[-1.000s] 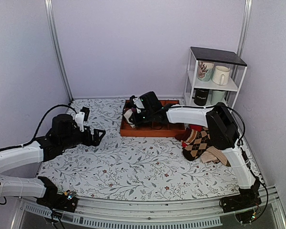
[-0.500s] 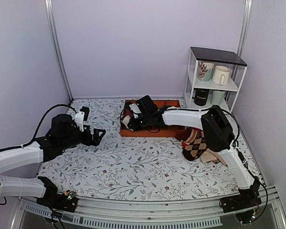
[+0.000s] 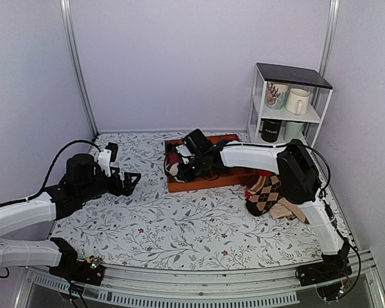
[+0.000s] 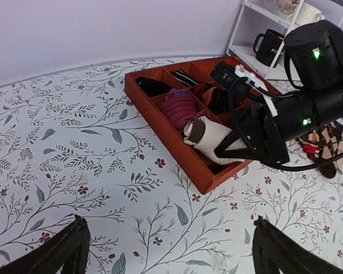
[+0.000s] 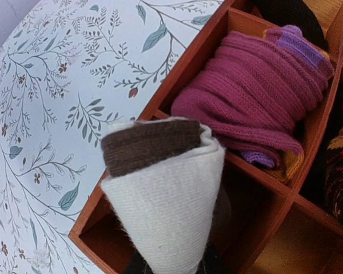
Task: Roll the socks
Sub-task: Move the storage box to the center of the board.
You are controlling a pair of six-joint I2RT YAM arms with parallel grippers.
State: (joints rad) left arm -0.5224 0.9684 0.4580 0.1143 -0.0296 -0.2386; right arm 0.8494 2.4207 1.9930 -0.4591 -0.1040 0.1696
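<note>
The socks (image 5: 166, 200) are a tight cream-white roll with a dark brown end facing up. My right gripper (image 5: 168, 265) is shut on the roll from above, its fingers mostly hidden by the fabric. The roll hangs over the near left corner compartment of the orange-red tray (image 5: 263, 177). From above, the socks (image 3: 174, 168) and the right gripper (image 3: 183, 168) sit at the left end of the tray (image 3: 208, 185). My left gripper (image 3: 124, 168) stands open and empty over the floral tablecloth, left of the tray. In the left wrist view the socks (image 4: 208, 137) lie beyond the left gripper (image 4: 168, 240).
Magenta rolled socks (image 4: 180, 105) and darker rolls fill the neighbouring tray compartments. Brown argyle socks (image 3: 264, 192) and a tan sock (image 3: 289, 210) lie on the table at the right. A white shelf with mugs (image 3: 289, 106) stands at the back right.
My right gripper has carried the rolled socks slightly nearer and lower at the tray's left end, and the tray now sits a little skewed. The left arm has barely shifted.
</note>
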